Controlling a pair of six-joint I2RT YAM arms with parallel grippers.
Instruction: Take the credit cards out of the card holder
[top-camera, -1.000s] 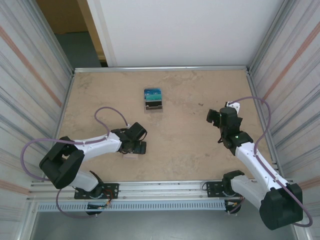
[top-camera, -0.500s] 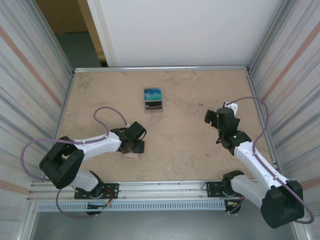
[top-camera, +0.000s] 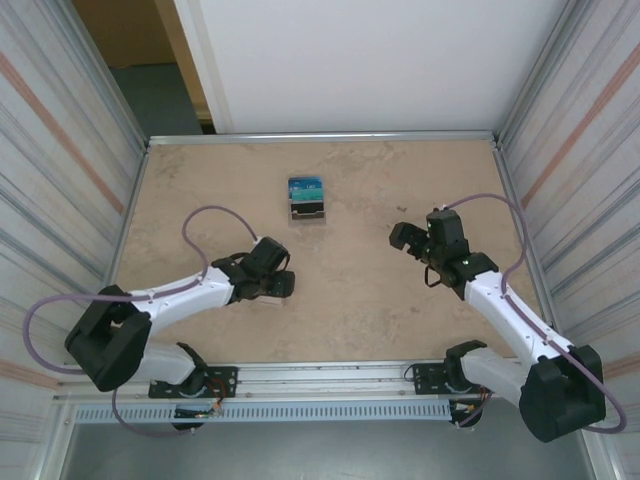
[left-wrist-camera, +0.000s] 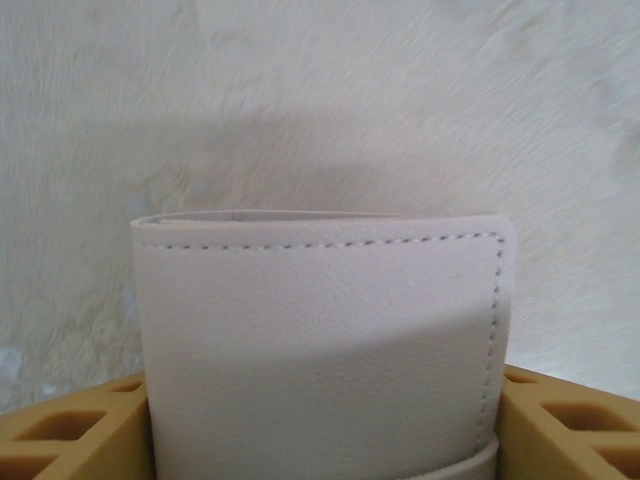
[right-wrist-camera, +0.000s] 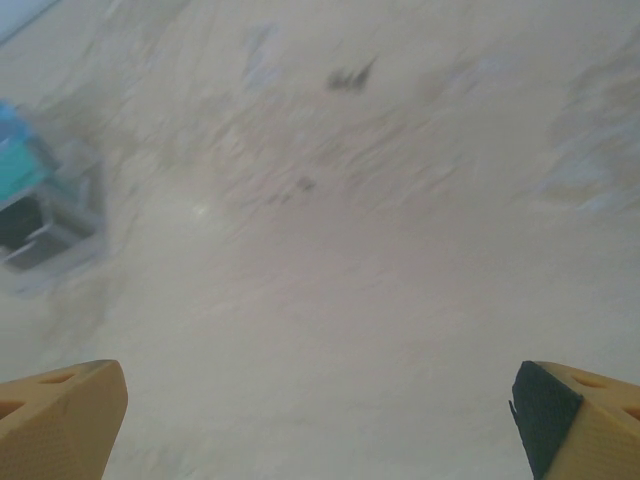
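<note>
So the card holder (left-wrist-camera: 320, 340), pale tan with stitching along its edge, sits squeezed between the yellow fingers (left-wrist-camera: 70, 430) of the left gripper (top-camera: 272, 284), which is clamped on both its side edges. That's over the near-left part of the tabletop (top-camera: 360, 300). The credit cards (top-camera: 307, 199) are in a clear tiered box toward the far middle, blue and teal on top with a dark one at the near end, well apart from the holder. The right gripper (top-camera: 402, 238) hangs over the right side, jaws spread wide with nothing between them, and its wrist view is pretty blurry, with the cards off to the left.
</note>
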